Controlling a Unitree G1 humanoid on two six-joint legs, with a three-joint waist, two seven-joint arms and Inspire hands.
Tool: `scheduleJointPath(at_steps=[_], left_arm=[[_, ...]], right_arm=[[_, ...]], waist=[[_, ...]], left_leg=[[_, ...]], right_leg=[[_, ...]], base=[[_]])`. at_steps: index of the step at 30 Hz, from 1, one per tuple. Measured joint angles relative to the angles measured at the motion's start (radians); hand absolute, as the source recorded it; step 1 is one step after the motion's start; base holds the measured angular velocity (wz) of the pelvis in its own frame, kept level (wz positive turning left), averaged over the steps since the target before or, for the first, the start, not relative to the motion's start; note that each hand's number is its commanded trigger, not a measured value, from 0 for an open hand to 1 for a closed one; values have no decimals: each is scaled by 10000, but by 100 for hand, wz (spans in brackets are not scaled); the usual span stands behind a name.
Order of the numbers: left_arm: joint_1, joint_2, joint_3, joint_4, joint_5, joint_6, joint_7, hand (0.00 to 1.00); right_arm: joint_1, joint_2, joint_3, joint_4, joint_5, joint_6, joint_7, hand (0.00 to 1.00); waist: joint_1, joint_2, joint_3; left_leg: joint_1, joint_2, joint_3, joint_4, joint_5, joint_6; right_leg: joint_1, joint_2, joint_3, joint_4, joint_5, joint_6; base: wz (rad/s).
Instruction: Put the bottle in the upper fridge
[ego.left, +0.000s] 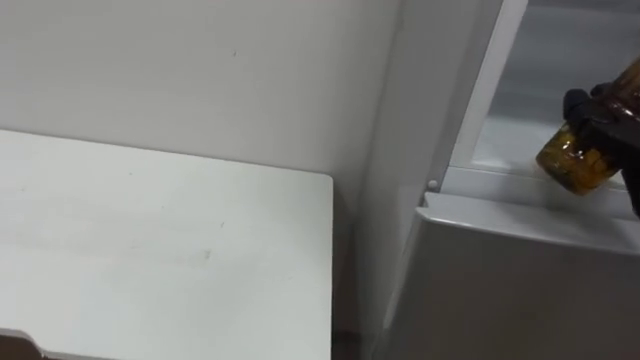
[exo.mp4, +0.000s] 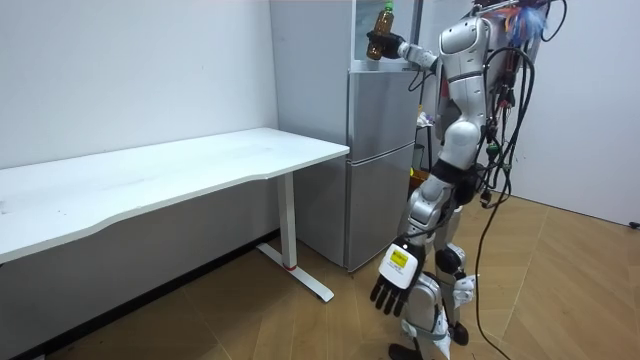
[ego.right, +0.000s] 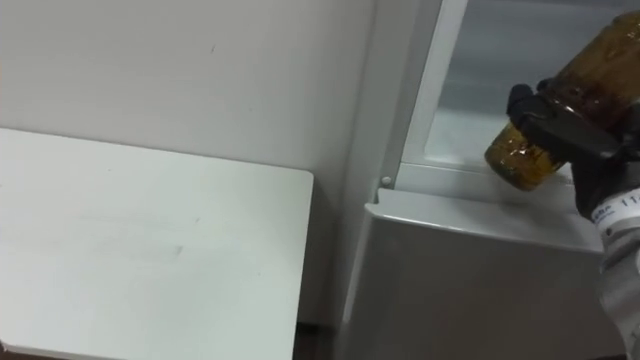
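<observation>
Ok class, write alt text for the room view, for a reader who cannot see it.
A humanoid robot stands at a grey fridge, its right hand raised and curled round a brown bottle at the open upper compartment. Its left hand hangs open at its side; a white table stands on the room view's left.

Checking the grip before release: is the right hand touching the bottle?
Touching. The right eye view shows the right hand curled round the amber bottle at the open upper fridge. The left hand hangs open in the room view.
</observation>
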Motion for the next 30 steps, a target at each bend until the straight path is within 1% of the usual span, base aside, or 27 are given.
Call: scheduleJointPath(at_steps=[2,5,7,9,10,11,14,17,19,24,27,30], left_arm=[[-6,42,-2,-9,0,0,-2,0],[-24,87,-8,-34,3,-18,1,0],[-21,80,-12,-19,1,-24,3,0],[-12,86,-32,-18,-9,-38,28,0],[-12,88,-33,-18,-9,-42,38,0],[-9,98,-33,-18,-9,-41,41,0],[-5,101,-52,-18,-8,-25,50,0],[6,105,-70,-40,0,6,33,0],[10,111,-70,-43,2,87,9,0],[13,154,-248,-67,-5,200,-122,0],[14,196,-303,-56,-5,269,-263,0],[20,200,-302,-40,-4,447,-284,0]], right_arm=[[-332,-18,215,316,-4,1,-28,100],[-585,-42,319,386,52,0,-92,100],[-836,-61,389,679,312,-4,-103,100],[-1257,-254,840,1251,451,-10,-330,100],[-1322,-320,954,1359,451,-10,-371,100],[-1420,-380,1059,1515,456,-13,-436,100],[-1615,-397,1121,1872,729,-15,-549,100],[-1850,-445,1207,2453,853,-42,-697,100],[-2045,-483,1272,2799,841,-42,-750,100],[-2890,-1027,2035,4170,704,-43,-748,100],[-2932,-1234,2149,4331,690,-43,-745,100],[-2942,-1243,2149,4334,505,-43,-608,100]], waist=[[-16,4,0],[-7,4,-1],[37,2,0],[83,-15,7],[104,-22,11],[151,-40,22],[289,-106,46],[320,-178,46],[362,-209,47],[455,-207,50],[476,-206,49],[464,-203,49]], left_leg=[[-35,-1,-16,17,0,0],[-54,-11,-123,32,1,-1],[-28,-10,-131,37,1,-1],[-12,-11,-145,37,3,-1],[-8,-10,-147,37,3,-2],[7,-10,-148,37,3,-2],[13,-12,-217,36,4,-4],[15,-25,-269,49,4,-4],[4,-23,-271,55,4,-4],[-40,-18,-288,110,2,-6],[-77,-23,-305,137,1,-7],[-91,-24,-337,136,2,-7]], right_leg=[[-14,-1,-35,-5,0,0],[18,-4,-184,-4,-1,1],[37,-6,-199,-3,-1,1],[58,-5,-201,-4,-1,1],[60,-5,-200,-7,-1,1],[76,-5,-200,-12,-1,1],[99,-4,-211,-15,-1,1],[119,-7,-214,-14,-1,2],[110,-6,-215,-14,-1,1],[108,-2,-258,-7,-1,1],[116,-3,-340,-9,-1,1],[119,-3,-393,-10,-1,1]], base=[[5],[9],[3],[0],[0],[0],[1],[3],[0],[1],[7],[1]])
